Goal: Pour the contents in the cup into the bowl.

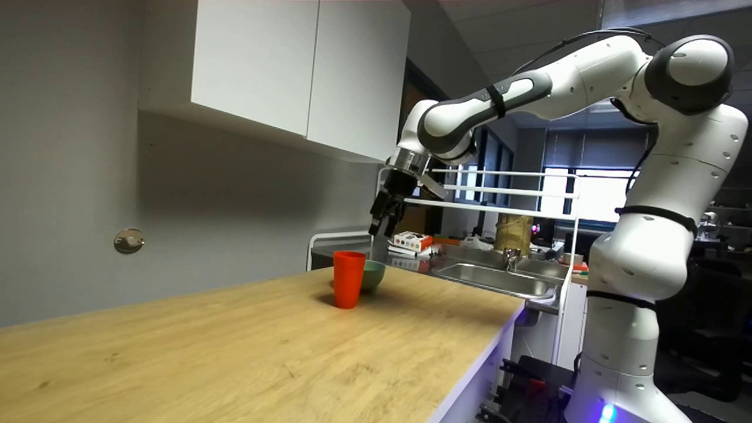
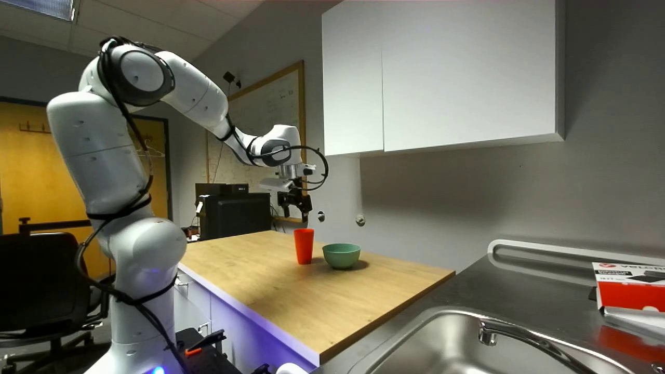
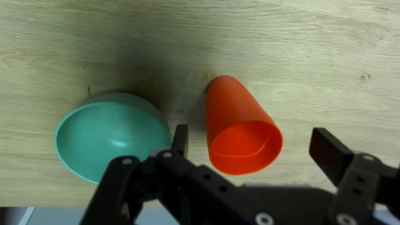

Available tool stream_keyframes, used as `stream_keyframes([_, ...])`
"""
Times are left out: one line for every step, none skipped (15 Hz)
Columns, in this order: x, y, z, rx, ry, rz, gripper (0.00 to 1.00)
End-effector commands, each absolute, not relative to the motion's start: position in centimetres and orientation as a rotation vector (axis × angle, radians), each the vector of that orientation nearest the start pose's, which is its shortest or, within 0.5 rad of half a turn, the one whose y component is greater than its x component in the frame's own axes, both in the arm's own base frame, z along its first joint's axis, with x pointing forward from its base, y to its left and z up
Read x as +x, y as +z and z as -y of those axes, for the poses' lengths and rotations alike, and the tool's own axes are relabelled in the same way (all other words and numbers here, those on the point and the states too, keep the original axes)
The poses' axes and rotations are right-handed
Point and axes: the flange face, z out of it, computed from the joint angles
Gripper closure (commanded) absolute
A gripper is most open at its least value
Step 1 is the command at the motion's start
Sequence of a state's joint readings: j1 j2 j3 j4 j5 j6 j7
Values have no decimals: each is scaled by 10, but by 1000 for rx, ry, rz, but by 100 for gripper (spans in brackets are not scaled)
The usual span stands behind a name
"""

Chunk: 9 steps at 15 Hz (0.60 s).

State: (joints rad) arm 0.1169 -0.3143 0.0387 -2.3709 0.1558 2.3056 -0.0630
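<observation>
End effector (image 3: pixel 253 143), black and two-fingered, is spread wide and holding nothing, up above a tapered red-orange plastic-looking cup (image 3: pixel 229 106). That cup's upright on the pale wood-grain tabletop (image 2: pixel 317 293), just beside a round, pale green, plastic-looking bowl (image 3: pixel 109 134). I'm guessing light, slightly squishy, kinda slick. I'd pinch it gently around mid-height; near the top it'd probably flex. Can't make out any contents from here.

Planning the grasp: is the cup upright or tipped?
Upright. In both exterior views the cup stands on the wooden counter, narrow end down, wide end up.
</observation>
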Motion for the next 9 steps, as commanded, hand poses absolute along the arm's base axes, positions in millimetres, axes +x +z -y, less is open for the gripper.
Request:
stream_keyframes([491, 468, -106, -3000, -358, 276, 0])
stream_keyframes([496, 464, -117, -3002, -344, 307, 0])
stream_keyframes([501, 460, -125, -3004, -329, 330, 0])
stream_keyframes([506, 455, -133, -3007, -314, 354, 0])
stream_keyframes([510, 452, -141, -3008, -302, 378, 0])
stream_keyframes([515, 447, -149, -3011, -288, 402, 0])
stream_keyframes([520, 443, -155, -3013, -276, 425, 0])
stream_keyframes([524, 439, -160, -3015, -266, 446, 0])
stream_keyframes([530, 435, -165, -3016, -256, 462, 0])
